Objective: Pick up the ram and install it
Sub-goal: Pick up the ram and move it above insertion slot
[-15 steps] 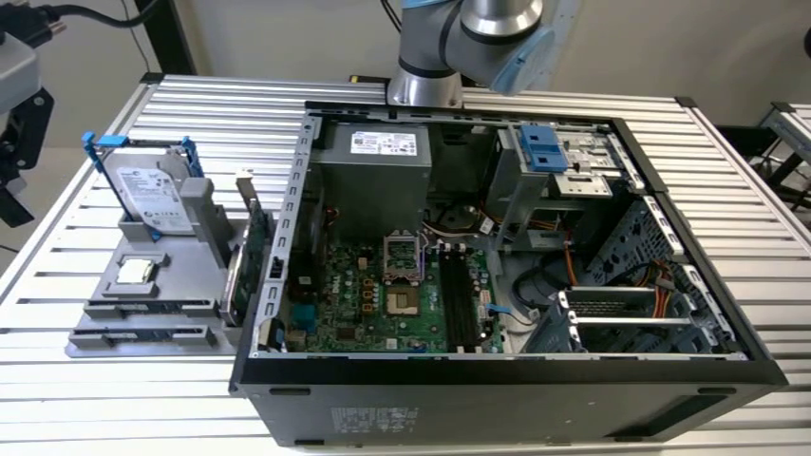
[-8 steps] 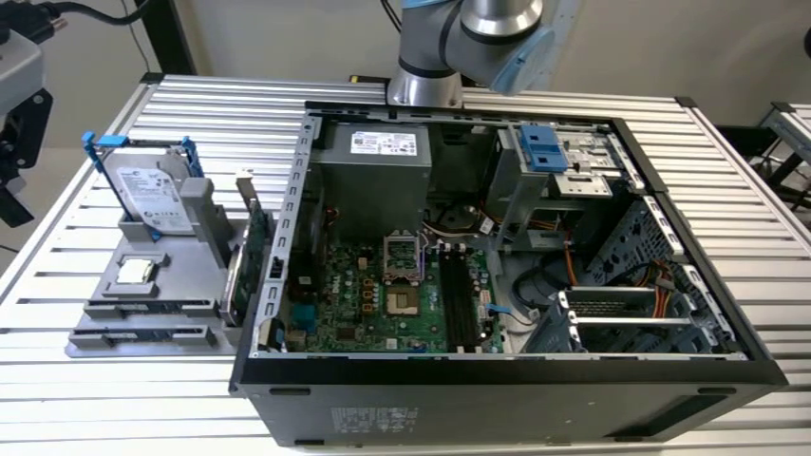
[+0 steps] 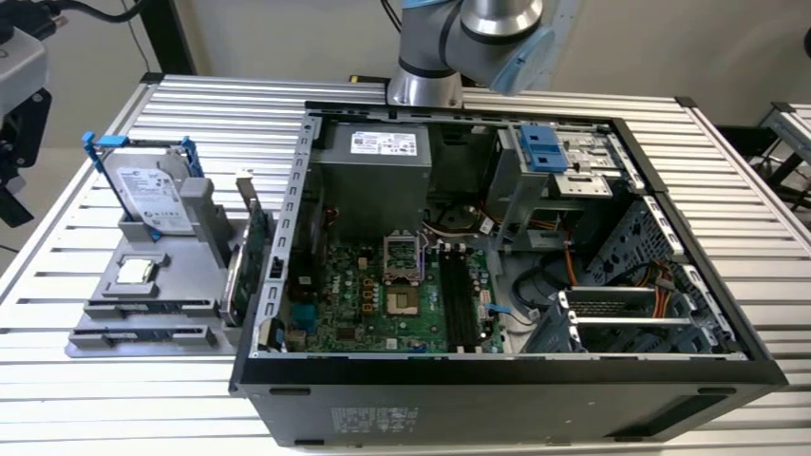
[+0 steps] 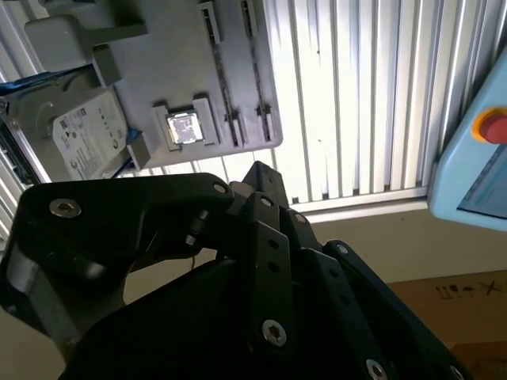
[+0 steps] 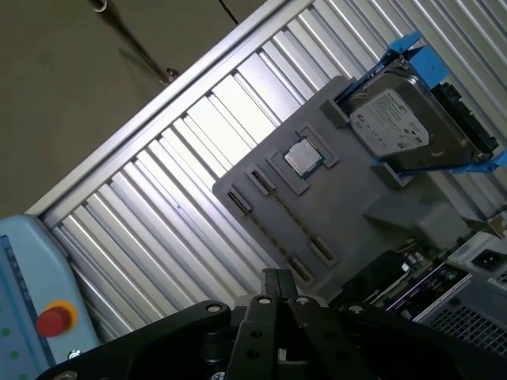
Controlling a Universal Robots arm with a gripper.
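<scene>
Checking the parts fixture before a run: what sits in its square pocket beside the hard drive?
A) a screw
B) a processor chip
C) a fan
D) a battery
B: a square, metal-topped processor chip lies in the gray fixture near the hard drive.

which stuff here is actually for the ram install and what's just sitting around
For the job: ram, likely the thin strip in the grey tray; black motherboard slots.
Lying about: hard drive; processor chip; green expansion card.
</scene>
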